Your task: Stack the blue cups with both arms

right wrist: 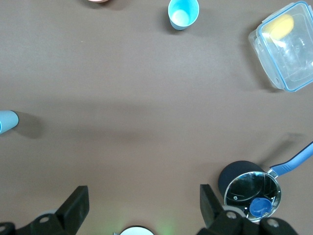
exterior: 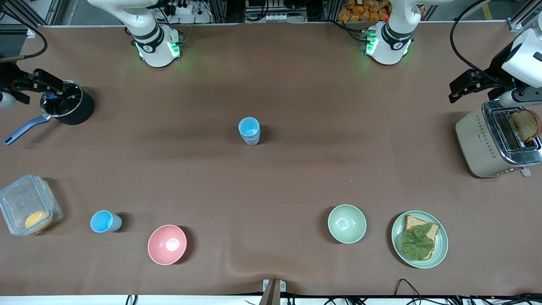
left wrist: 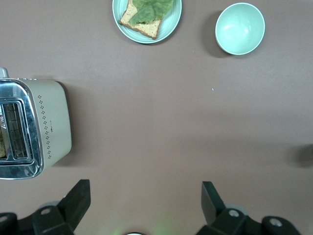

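At the middle of the brown surface, two small blue plastic cups already stand nested, the sky-blue inside the greyer one. A third sky-blue tumbler sits nearer the front camera than that stack, toward the right arm's end. Both arms wait: the left hand over the beige toaster and the right hand over the black saucepan, both spread and empty. Next, probably the right arm fetches the loose tumbler.
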`<state>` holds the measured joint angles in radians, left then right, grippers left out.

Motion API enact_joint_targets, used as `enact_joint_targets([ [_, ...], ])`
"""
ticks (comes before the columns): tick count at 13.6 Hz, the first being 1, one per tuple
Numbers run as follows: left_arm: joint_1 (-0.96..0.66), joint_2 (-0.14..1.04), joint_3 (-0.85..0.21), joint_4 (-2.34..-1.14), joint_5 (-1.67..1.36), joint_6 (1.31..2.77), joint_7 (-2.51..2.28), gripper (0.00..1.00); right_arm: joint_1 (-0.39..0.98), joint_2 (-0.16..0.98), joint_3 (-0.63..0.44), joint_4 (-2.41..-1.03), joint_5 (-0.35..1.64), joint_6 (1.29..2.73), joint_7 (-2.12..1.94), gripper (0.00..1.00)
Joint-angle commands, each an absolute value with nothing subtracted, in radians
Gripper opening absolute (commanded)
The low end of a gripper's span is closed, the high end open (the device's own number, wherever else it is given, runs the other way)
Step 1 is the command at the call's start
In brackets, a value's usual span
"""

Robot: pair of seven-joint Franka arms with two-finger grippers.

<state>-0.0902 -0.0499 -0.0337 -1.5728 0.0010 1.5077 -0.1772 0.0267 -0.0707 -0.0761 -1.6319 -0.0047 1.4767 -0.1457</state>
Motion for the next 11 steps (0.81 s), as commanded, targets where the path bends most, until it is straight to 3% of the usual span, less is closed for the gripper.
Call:
enact_joint_targets([
  [1, -0.083, -0.067, -0.035, -1.572, -0.017, 1.499, -0.183, 1.0, 0.018, -0.067, -0.069, -1.621, 0.003, 1.476, -0.149, 1.0],
  [11, -0.078, -0.061, -0.026, -1.562, -0.006, 1.496, -0.178, 1.0, 0.015, -0.063, -0.071, -1.621, 0.003, 1.465, -0.156, 1.0],
])
